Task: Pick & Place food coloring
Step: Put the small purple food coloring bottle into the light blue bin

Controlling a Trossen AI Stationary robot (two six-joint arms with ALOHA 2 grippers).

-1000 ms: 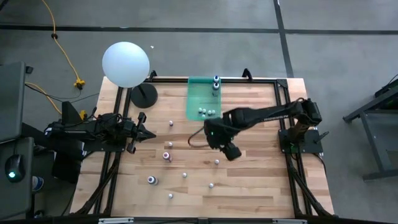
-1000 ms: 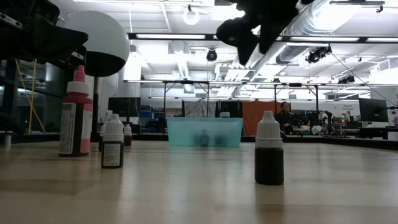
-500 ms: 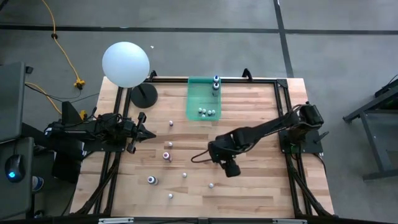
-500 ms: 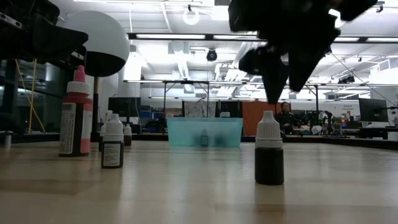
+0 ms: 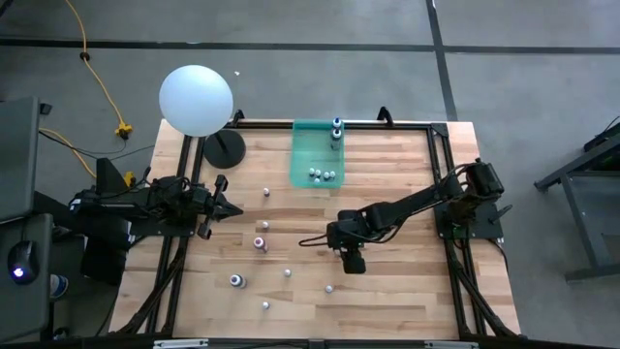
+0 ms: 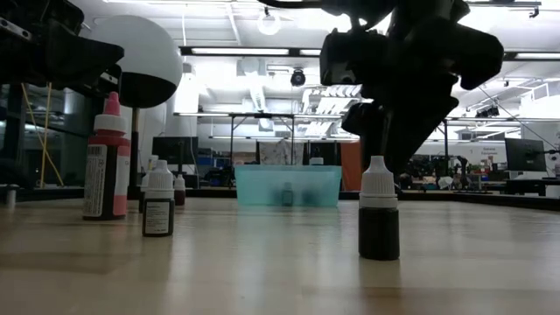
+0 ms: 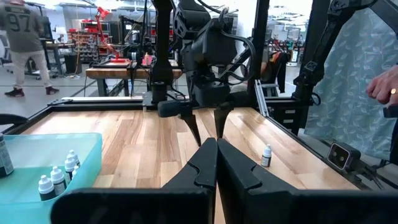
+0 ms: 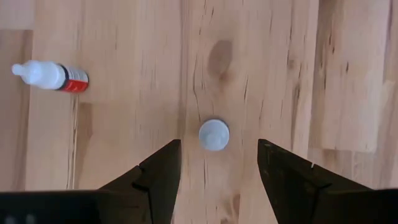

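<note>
A large white ball (image 5: 196, 99) sits on a black round stand (image 5: 224, 148) at the far left corner of the wooden table (image 5: 407, 291) — a yellow cable (image 5: 100, 87) snakes over the grey floor beyond. Past the table, a person (image 7: 25, 43) walks through the workshop.

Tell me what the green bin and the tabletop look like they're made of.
Green bin: likely translucent plastic, since bottles show dimly through its wall. Tabletop: wood planks with visible grain and a knot, smooth, lightly sheened finish.
</note>
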